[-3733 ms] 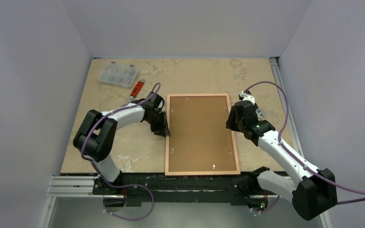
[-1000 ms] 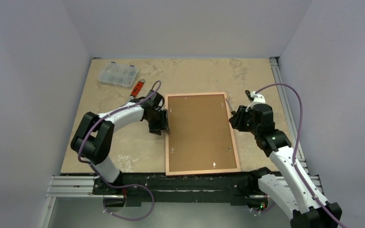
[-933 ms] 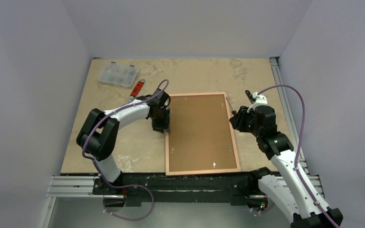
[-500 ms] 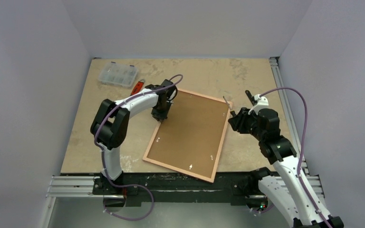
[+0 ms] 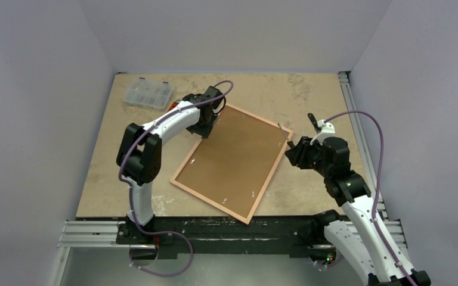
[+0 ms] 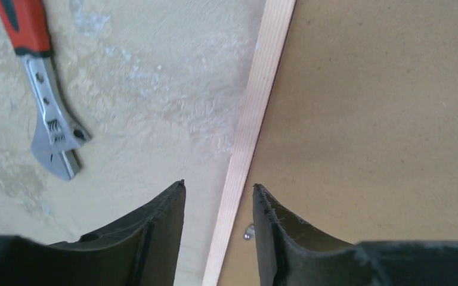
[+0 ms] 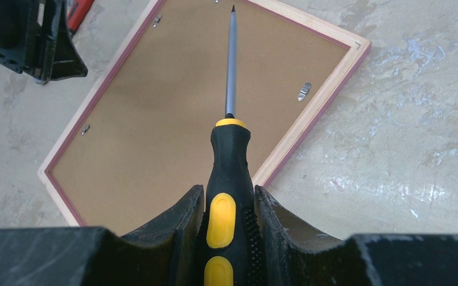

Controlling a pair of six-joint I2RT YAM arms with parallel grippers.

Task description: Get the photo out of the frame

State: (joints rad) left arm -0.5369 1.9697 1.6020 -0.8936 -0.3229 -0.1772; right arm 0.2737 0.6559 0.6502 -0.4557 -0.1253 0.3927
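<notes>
The frame [image 5: 232, 161] lies back side up on the table, turned at a slant, showing brown fibreboard, a pale rim and small metal clips [image 7: 303, 90]. The photo is hidden under the backing. My left gripper [image 5: 206, 130] is over the middle of the frame's left rim. In the left wrist view it [image 6: 217, 187] is open, with its fingers either side of the pale rim [image 6: 256, 113]. My right gripper [image 5: 292, 152] is shut on a black and yellow screwdriver [image 7: 229, 155]. The shaft points over the frame's right corner, above the backing.
A red-handled adjustable wrench [image 6: 48, 119] lies on the table just left of the frame's rim. A clear plastic organiser box [image 5: 148, 92] sits at the far left. Metal rails run along the table's right side [image 5: 349, 95] and its near edge.
The frame has swung clockwise from square to a slant, its far left corner moving away with my left gripper. The right arm rose and drew back a little with the screwdriver.
</notes>
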